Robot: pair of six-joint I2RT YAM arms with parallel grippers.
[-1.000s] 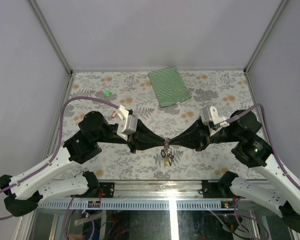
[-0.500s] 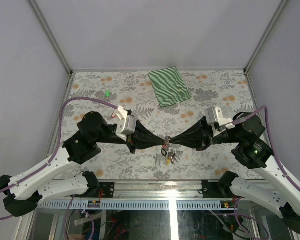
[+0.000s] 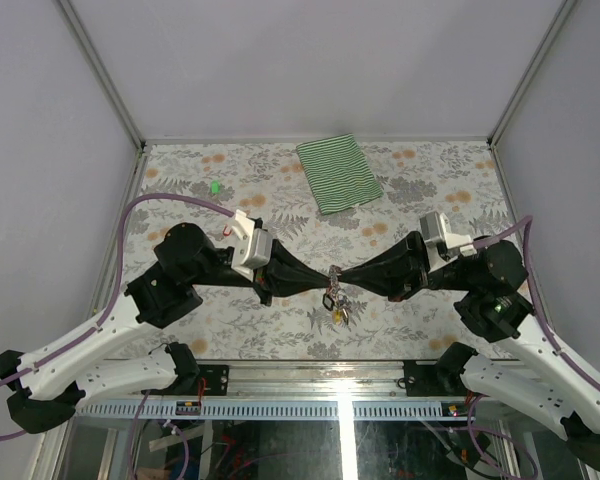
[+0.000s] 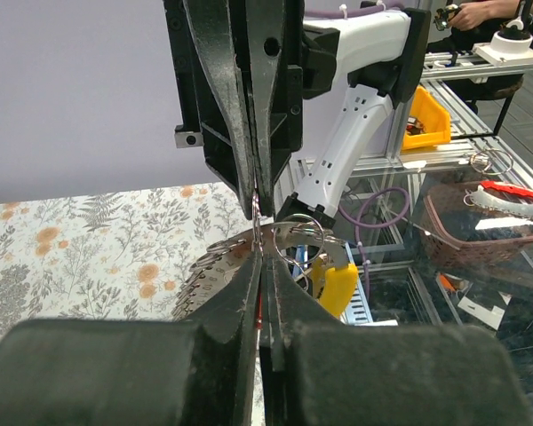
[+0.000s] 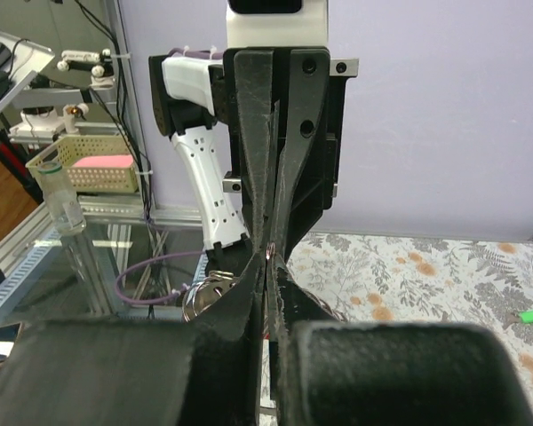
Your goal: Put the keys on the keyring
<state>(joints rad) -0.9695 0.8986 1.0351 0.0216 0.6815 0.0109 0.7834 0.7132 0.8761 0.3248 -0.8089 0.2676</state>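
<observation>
2 white-shelled arms (image 3: 90, 362), black joints (image 3: 183, 252), purple cables (image 3: 170, 199), tapered black hands (image 3: 323, 280) (image 3: 343, 279).

A robotics lab: aluminium-frame bench (image 3: 300, 372), yellow parts bin (image 4: 429, 120).

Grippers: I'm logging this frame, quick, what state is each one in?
Left gripper: closed, jaws pinching the keyring, keys dangling beneath.
Right gripper: closed, jaws on the same keyring.

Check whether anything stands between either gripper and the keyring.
Nothing visible does. The left gripper and right gripper meet tip to tip, both shut at the keyring, with the keys hanging just below. The striped cloth lies well away.
</observation>
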